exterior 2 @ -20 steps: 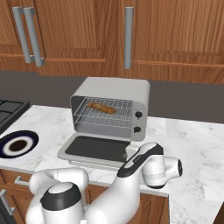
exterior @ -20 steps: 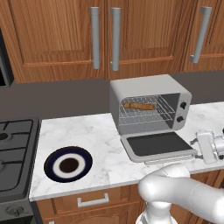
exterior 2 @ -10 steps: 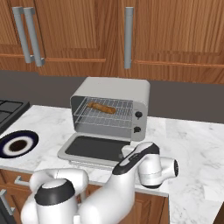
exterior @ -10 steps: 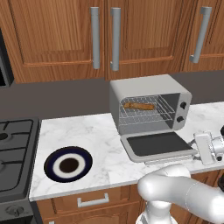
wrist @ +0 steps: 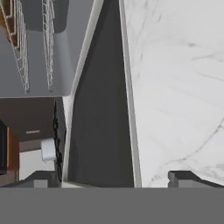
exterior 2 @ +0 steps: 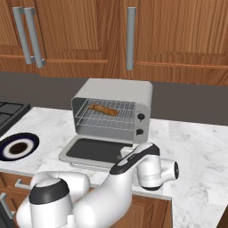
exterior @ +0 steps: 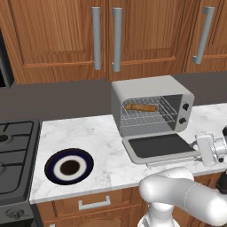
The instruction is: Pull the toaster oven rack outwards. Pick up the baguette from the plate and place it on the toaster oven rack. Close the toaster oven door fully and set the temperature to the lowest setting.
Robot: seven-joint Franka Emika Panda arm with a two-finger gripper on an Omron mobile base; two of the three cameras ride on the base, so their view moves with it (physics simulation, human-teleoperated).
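The toaster oven [exterior: 150,88] [exterior 2: 116,89] stands at the back of the counter. Its door [exterior: 159,145] [exterior 2: 95,150] lies flat and open. The baguette [exterior: 140,107] [exterior 2: 103,109] rests on the wire rack [exterior: 146,116] [exterior 2: 107,119] inside the cavity. To the left, the plate [exterior: 69,166] [exterior 2: 17,147] holds nothing. My gripper [exterior: 198,146] hangs low at the door's front right corner and is open. In the hand view my gripper [wrist: 113,179] straddles the door's dark glass [wrist: 103,131], one tip on each side, gripping nothing.
A black stove [exterior: 13,150] borders the marble counter [exterior: 88,137] on the left. Wooden cabinets with bar handles [exterior: 117,40] hang above. Two dark knobs [exterior: 185,107] sit on the oven's right front. My own arm [exterior 2: 89,196] crosses in front of the counter edge.
My gripper has crept slightly left, toward the open door's right corner. The jaws stay open and nothing else has moved.
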